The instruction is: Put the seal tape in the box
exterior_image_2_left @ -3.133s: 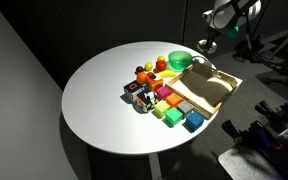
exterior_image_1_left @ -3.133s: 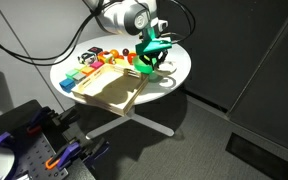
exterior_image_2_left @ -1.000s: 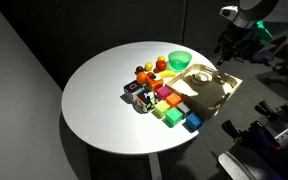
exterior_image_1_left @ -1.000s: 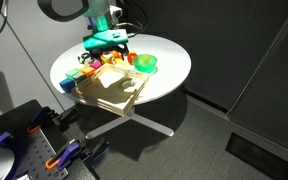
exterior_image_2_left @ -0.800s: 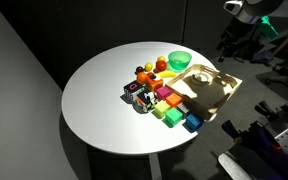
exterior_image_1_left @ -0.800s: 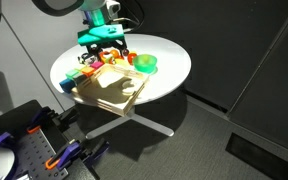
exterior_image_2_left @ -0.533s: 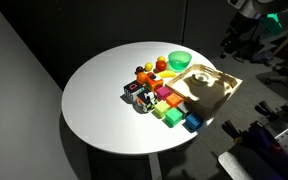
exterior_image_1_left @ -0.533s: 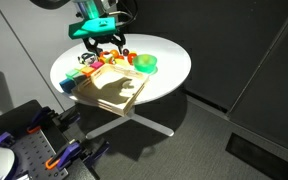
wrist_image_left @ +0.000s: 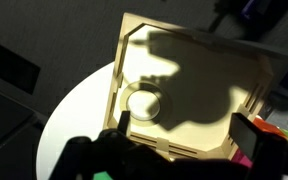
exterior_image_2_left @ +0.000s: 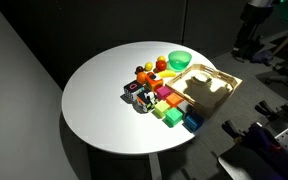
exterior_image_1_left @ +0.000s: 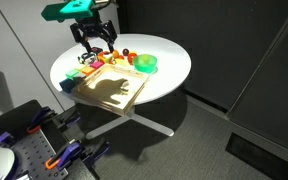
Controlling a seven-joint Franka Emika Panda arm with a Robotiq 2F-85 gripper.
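Observation:
The seal tape (wrist_image_left: 143,103), a pale ring, lies flat on the floor of the pale wooden box (wrist_image_left: 120,70) near one corner. It shows plainly in the wrist view. The box (exterior_image_1_left: 131,97) sits at the table's near edge, and it also shows in an exterior view as the box (exterior_image_2_left: 228,88). My gripper (exterior_image_1_left: 97,42) hangs well above the table, over the box. It is open with nothing between its fingers. In the wrist view the gripper (wrist_image_left: 184,125) looks down on the box, its dark fingers (wrist_image_left: 124,119) apart.
A green bowl (exterior_image_1_left: 144,63) and an orange ball (exterior_image_2_left: 161,64) stand beside the box on the round white table (exterior_image_2_left: 94,90). Several coloured blocks (exterior_image_2_left: 166,104) cluster along the box's side. The table's pedestal legs (exterior_image_1_left: 149,122) spread on the dark floor.
The gripper has risen from beside the green bowl, moved over the box and opened. The tape has moved from beside the green bowl into the box; the box has not moved.

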